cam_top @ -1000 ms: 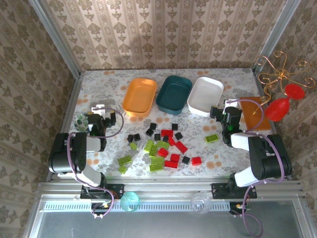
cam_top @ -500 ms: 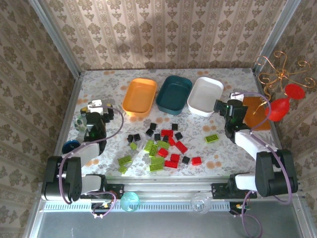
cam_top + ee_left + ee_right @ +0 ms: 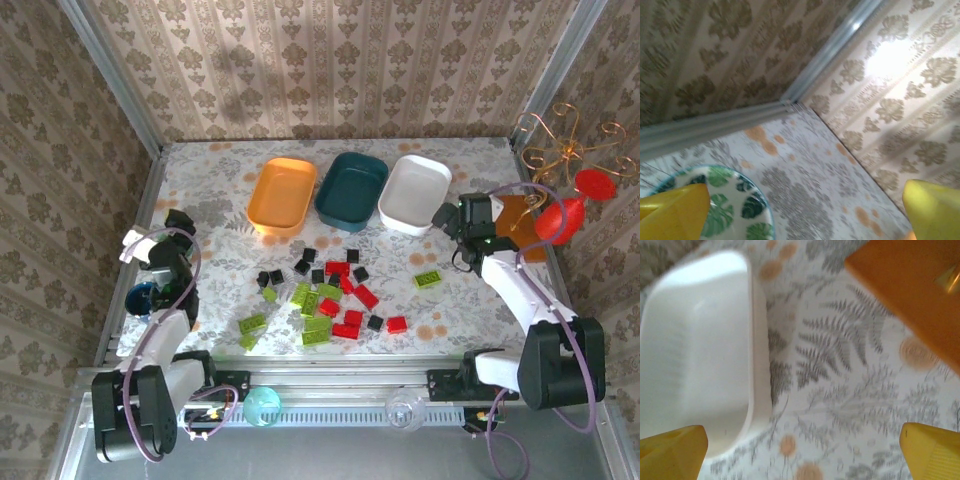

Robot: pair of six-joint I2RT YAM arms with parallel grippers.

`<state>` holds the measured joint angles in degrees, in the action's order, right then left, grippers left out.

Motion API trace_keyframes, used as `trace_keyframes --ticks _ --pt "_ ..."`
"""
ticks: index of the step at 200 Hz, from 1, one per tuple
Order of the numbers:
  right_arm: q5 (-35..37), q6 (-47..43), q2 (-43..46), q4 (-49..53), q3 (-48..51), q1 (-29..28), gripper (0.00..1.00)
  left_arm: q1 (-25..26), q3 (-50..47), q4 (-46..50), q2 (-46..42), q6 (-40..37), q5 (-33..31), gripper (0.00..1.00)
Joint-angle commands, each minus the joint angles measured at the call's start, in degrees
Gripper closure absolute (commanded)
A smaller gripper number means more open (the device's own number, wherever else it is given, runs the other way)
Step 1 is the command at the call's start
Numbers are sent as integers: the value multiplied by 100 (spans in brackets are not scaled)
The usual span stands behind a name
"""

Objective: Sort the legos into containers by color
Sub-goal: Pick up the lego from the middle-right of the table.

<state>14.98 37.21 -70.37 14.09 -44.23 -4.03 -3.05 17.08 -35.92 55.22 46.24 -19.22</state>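
The floral table (image 3: 230, 170) is carrying everything. At its far edge the containers are sitting in a row, all empty: orange tub (image 3: 282, 195), teal tub (image 3: 352, 190), white tub (image 3: 415, 193). The right gripper (image 3: 447, 216) is hanging just beside the white tub, its jaws standing wide apart and holding nothing. The left gripper (image 3: 178, 218) is hovering near the table's left edge, close to a leaf-patterned bowl (image 3: 735, 200), likewise spread wide and empty. The legos (image 3: 325, 295) are lying scattered mid-table, well short of the tubs. They are looking light, rigid and smooth, so pinching each across 2 flat opposite sides is probably going to hold best. Counting: 3 tubs, then roughly 9 black, 9 lime-green and 7 red bricks.
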Motion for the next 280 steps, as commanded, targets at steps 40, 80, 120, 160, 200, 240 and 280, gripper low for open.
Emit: trace_keyframes --ticks 40,80,120,160,200,240,280 --pt "533 579 130 1889 -26 -1072 0 72 318 270 -186 747 1904 0" --pt "267 1281 -198 1994 211 -1241 0 990 808 1429 -265 -51 2542 3" --pt "466 2012 -468 1887 195 -1523 2 1904 990 2106 -295 -649 2415 2" --pt "457 2338 -803 1805 217 -1548 7 2247 983 2504 -457 -975 2184 0" --pt "217 2374 -1331 1461 315 -1560 16 2265 964 2577 -508 -1000 2170 0" --pt "158 2110 -1579 1531 73 -1618 23 2274 964 2556 -477 -1019 2151 0" --pt "71 1890 -1652 1572 5 -1639 39 2300 990 2631 -457 -1029 2151 0"
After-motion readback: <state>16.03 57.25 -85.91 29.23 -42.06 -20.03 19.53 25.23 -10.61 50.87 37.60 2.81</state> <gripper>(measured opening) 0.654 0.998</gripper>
